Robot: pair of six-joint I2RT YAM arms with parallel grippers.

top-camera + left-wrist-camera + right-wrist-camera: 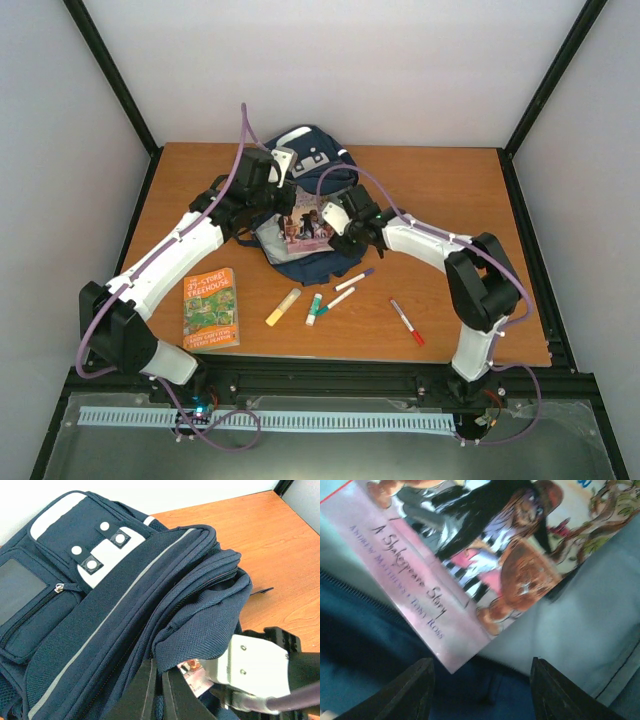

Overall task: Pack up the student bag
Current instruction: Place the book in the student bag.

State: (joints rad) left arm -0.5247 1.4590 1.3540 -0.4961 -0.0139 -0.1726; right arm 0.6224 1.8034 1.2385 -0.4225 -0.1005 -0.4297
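Observation:
The navy student bag (305,160) lies at the table's far middle, its mouth facing the arms. In the left wrist view its front pocket with the white patch (97,555) shows. My left gripper (161,695) is shut on the bag's upper flap (200,625) and holds it up. A pink-covered Shakespeare story book (308,225) lies in the opening; it also shows in the right wrist view (470,555). My right gripper (480,690) is open just below the book's corner, over the bag's lining, touching nothing.
On the table in front of the bag lie an orange Treehouse book (211,307), a yellow highlighter (282,307), a green-capped marker (313,309), a teal marker (337,299), a purple marker (355,279) and a red pen (407,322).

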